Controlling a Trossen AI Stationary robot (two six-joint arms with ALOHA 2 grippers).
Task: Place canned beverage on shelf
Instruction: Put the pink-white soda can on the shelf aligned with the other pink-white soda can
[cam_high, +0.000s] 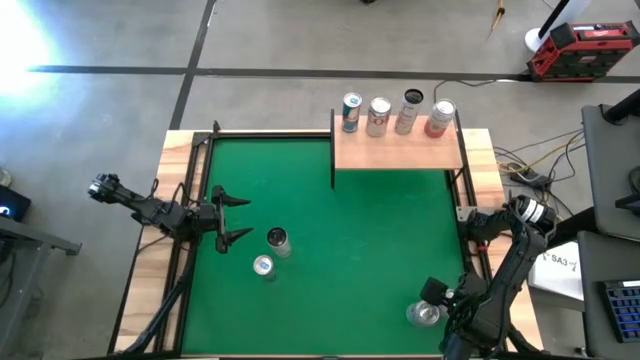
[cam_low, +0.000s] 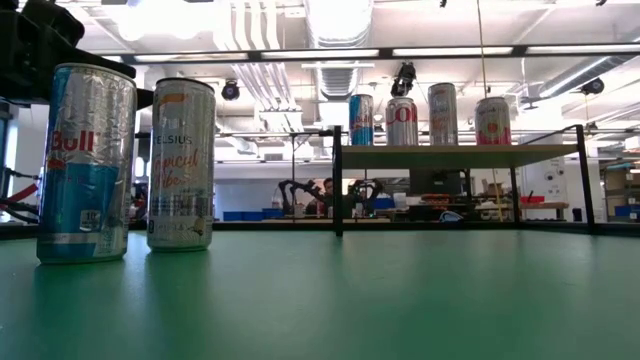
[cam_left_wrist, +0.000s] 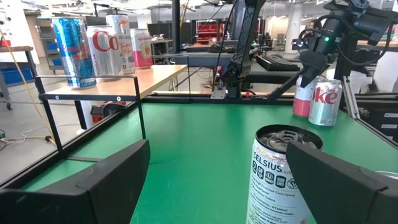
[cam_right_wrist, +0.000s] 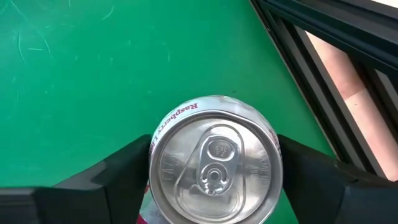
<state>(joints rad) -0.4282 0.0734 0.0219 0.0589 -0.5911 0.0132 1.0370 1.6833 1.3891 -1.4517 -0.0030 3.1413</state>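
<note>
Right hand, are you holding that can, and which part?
Cannot tell: the right hand is down around the can, at the sides near its top, but a grip isn't clear. The left hand holds nothing.

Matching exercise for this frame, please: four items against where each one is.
1 Celsius can
2 Red Bull can
3 shelf
4 right claw

a carries four upright cans
b just ahead of the open left claw
c at the raspberry can, near right corner
d beside the Celsius can, farther from the shelf

Pairs: 1-b, 2-d, 3-a, 4-c.
</note>
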